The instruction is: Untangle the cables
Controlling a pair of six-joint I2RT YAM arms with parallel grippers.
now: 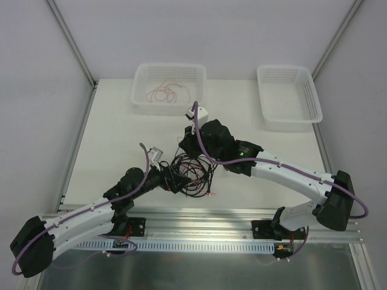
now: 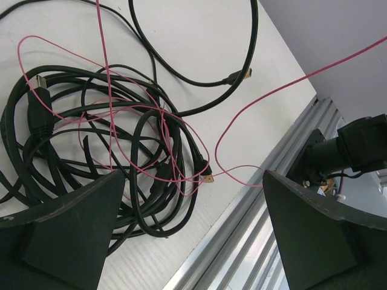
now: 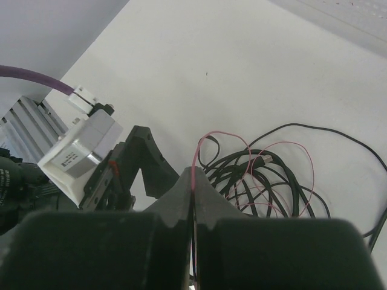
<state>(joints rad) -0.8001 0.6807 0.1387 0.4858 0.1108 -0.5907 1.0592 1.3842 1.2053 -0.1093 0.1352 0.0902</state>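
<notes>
Operator: Status of the separation step?

Technician: Right fingers (image 3: 193, 208) are pinched flat on the pink wire (image 3: 193, 166), which rises out of the cables (image 1: 192, 172) heaped at the centre of the overhead view. Left fingers (image 2: 66, 232) are spread wide, gripping nothing, just above the black coils (image 2: 36, 121).

Operator: Recommended procedure?

Technician: Pin the black coils with the left fingers first, then draw the pink wire upward slowly. It threads through several loops, so a fast pull would probably tighten the knot or drag the heap across the surface (image 1: 121, 121).

Operator: Arm pose?

Technician: Right arm reaches in from lower right, with its wrist bent down over the heap's upper edge. Left arm extends low from lower left, its wrist pointing right into the heap. One red wire (image 1: 163, 93) lies in the upper-left basket (image 1: 138, 96).
</notes>
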